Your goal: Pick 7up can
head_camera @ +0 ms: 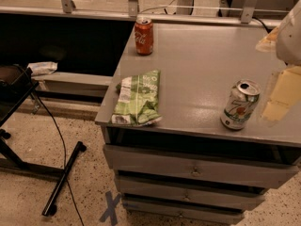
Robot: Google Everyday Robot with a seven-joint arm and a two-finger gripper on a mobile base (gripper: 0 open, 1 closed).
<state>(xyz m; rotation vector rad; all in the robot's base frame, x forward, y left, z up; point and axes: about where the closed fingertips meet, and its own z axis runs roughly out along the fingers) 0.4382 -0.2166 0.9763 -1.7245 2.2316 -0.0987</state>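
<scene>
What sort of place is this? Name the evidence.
Probably a lab or workshop: grey drawer cabinet, speckled floor with a taped X, metal framing behind. The gripper sits at the cabinet's right edge, near the 7up can.

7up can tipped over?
No, the 7up can stands upright near the table's front edge; the end effector is at the view's right edge.

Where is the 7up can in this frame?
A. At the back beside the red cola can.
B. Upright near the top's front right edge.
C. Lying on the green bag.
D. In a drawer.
B: the 7up can stands upright at the front right of the grey top, far from the red cola can at the back; the gripper is just to its right.
</scene>
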